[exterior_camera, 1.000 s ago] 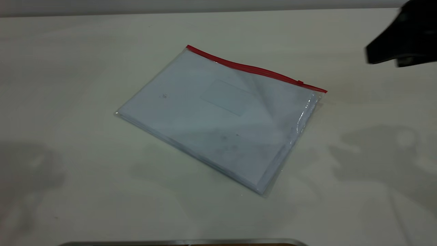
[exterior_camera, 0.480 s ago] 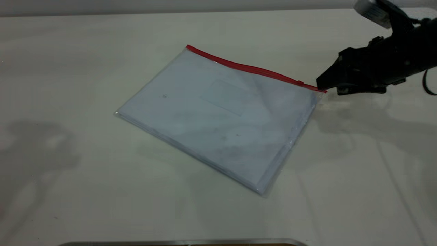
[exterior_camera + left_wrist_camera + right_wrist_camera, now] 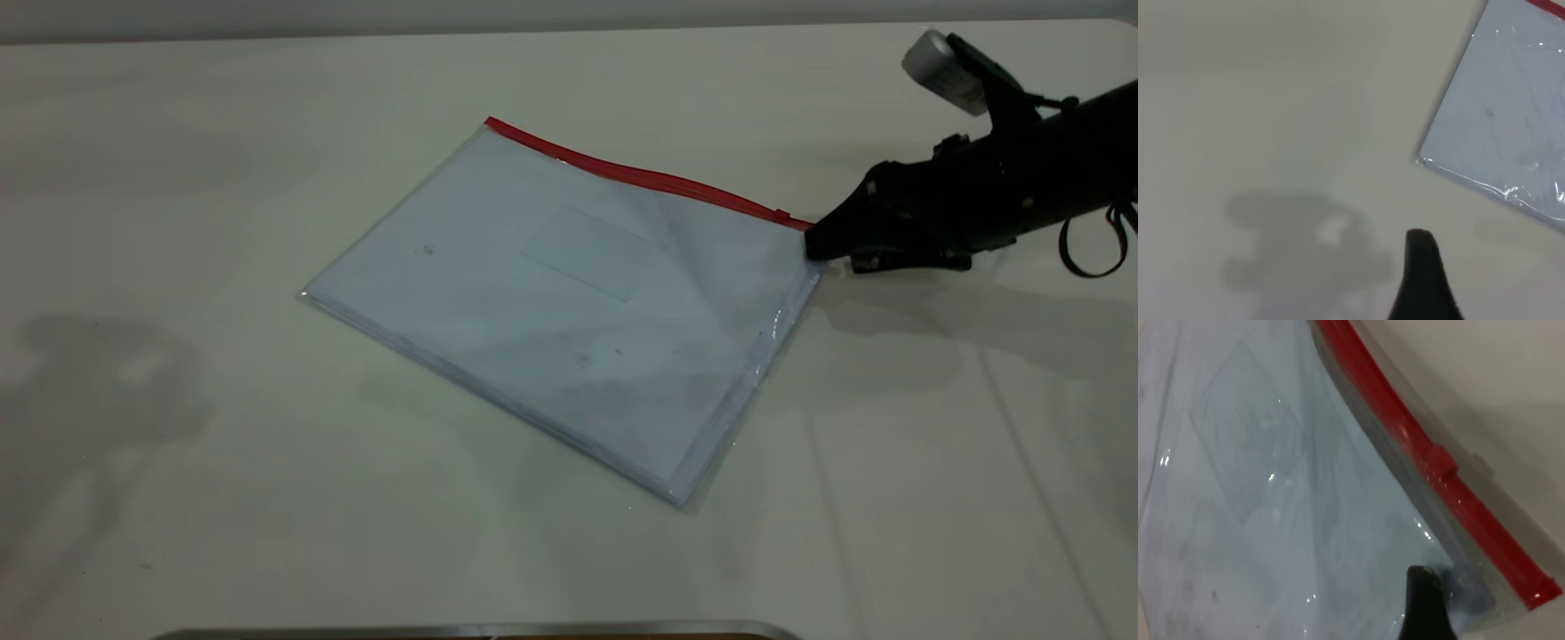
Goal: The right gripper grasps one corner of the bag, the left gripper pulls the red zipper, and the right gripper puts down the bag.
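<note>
The bag [image 3: 569, 293], a clear pouch of white paper sheets, lies flat on the table. The red zipper [image 3: 622, 171] runs along its far edge, with the slider tab [image 3: 782, 214] near the right end. My right gripper [image 3: 813, 247] is low at the bag's right red-strip corner and open. In the right wrist view one finger [image 3: 1423, 597] lies over the clear plastic beside that corner [image 3: 1538, 593], close to the zipper [image 3: 1405, 427] and the tab [image 3: 1441, 460]. My left gripper [image 3: 1421, 247] shows only as a black tip above bare table, away from the bag's left corner [image 3: 1425, 160].
The pale table [image 3: 178, 444] surrounds the bag. A metal edge [image 3: 480, 629] runs along the front of the exterior view. The right arm's looped black cable [image 3: 1093, 249] hangs behind its gripper.
The right gripper has come in from the upper right, down and leftward, until its tip reaches the bag's right red-strip corner. The bag has not moved.
</note>
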Motion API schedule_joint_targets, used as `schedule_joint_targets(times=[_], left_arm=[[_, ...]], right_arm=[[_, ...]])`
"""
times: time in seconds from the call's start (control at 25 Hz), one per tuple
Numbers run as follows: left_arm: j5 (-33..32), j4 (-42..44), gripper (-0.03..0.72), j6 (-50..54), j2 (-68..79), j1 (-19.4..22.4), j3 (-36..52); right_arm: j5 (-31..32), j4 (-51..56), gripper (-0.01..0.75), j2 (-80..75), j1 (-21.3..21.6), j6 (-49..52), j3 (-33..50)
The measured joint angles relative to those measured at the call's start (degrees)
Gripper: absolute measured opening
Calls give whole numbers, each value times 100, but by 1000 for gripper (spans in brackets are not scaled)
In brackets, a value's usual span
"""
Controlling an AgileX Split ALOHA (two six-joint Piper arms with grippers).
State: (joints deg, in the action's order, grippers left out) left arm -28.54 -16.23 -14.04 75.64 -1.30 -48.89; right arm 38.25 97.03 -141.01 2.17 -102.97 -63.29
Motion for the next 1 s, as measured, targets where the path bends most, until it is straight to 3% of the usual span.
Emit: schedule_joint_targets(times=[0.24, 0.48, 0.6, 0.76, 0.88, 1.0], left_arm=[[0, -24, 588, -6, 0, 0, 0], [-6, -24, 588, -26, 0, 0, 0], [-6, -28, 588, -26, 0, 0, 0], [-6, -28, 588, -26, 0, 0, 0], [-6, -28, 588, -26, 0, 0, 0], [-6, -28, 588, -26, 0, 0, 0]], right_arm=[[516, 472, 561, -219, -101, -255, -39], [522, 558, 544, -219, -377, -382, -82], [465, 563, 498, -219, -497, -402, -89], [465, 563, 311, -223, -503, -452, -89], [670, 563, 79, -223, -503, -480, -89], [1111, 533, 36, -223, -503, -511, -136]])
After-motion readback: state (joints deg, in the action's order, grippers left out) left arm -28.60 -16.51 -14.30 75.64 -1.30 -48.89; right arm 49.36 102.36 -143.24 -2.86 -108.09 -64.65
